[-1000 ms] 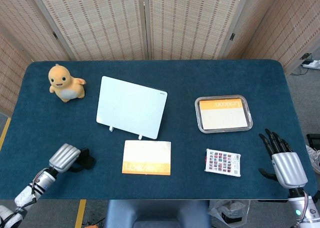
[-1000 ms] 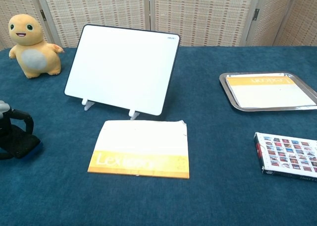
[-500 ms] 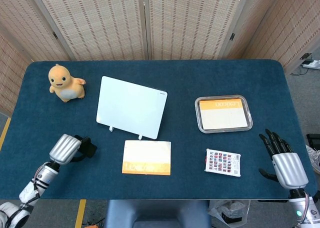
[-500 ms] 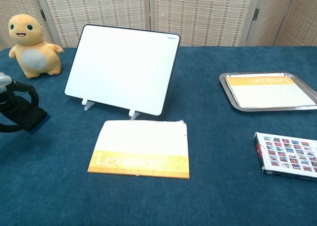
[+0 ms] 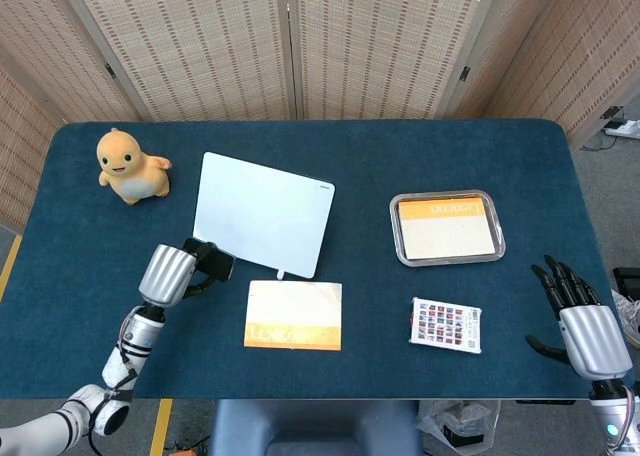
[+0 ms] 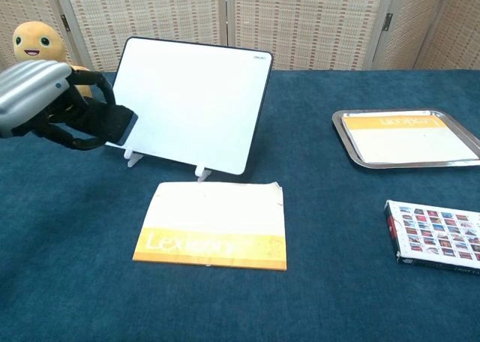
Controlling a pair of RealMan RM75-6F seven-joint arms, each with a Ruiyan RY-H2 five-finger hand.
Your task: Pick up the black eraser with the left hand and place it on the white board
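One hand has the job — the left hand [image 5: 172, 273] holds the black eraser [image 6: 111, 124] up off the tabletop [image 5: 400, 156], its fingers [image 6: 82, 141] wrapped tight around it. The eraser sits right at the lower left edge of the white board [image 5: 265, 212], which leans back on its little feet. So the board lies just to the right and up. The right hand [image 5: 583, 331] rests far off, fingers apart, holding nothing.

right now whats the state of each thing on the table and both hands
left robot hand: holds black eraser, lifted beside the board
white board: propped tilted, nothing on it
right robot hand: open, holding nothing
tray: holds a booklet
yellow plush: upright
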